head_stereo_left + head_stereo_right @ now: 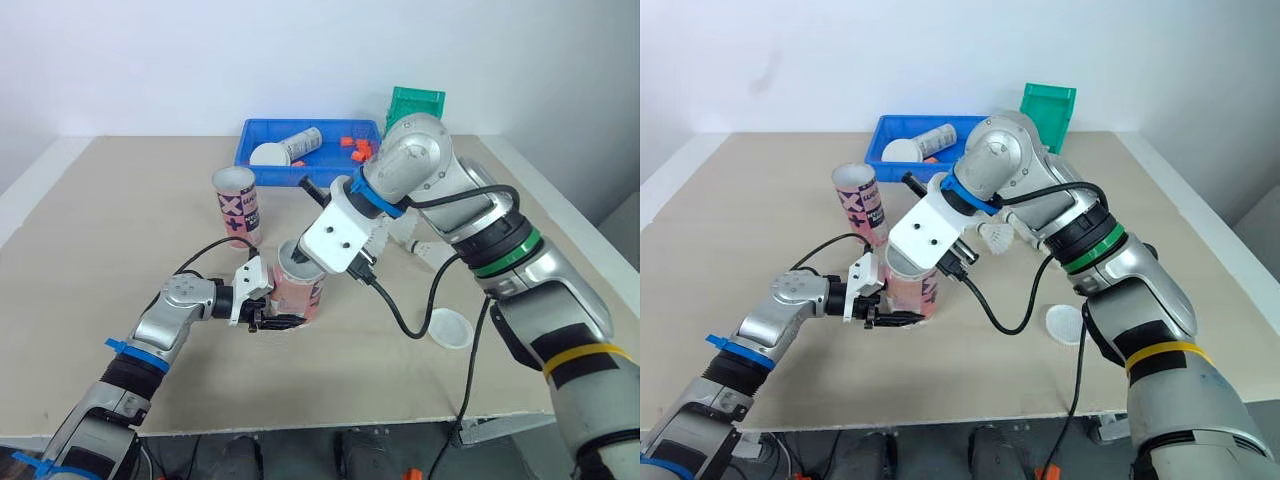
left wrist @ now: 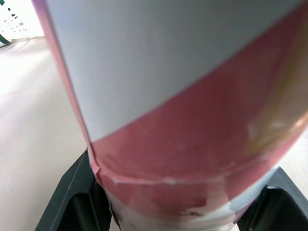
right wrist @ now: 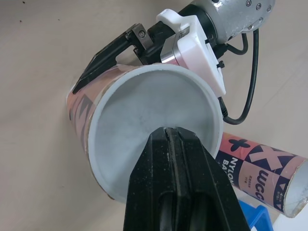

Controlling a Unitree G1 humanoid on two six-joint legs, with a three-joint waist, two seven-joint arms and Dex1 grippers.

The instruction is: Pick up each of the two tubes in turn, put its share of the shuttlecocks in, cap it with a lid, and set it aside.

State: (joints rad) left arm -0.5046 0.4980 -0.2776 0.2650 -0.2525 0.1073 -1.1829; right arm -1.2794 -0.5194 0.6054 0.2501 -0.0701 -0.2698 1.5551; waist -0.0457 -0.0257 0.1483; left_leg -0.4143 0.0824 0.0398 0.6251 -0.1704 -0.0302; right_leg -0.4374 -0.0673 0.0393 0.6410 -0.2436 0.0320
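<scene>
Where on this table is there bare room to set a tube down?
Bare: the stretch of beige table left of the upright patterned cardboard tube, and the front strip between the left hand and the round white lid. Crowded: the middle, where the right hand hangs over the held pink cardboard tube, and the back by the blue plastic tray.

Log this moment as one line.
left fingers: shut on pink tube, upright | right fingers: shut over its top | second tube: standing open | lid: loose on table
</scene>
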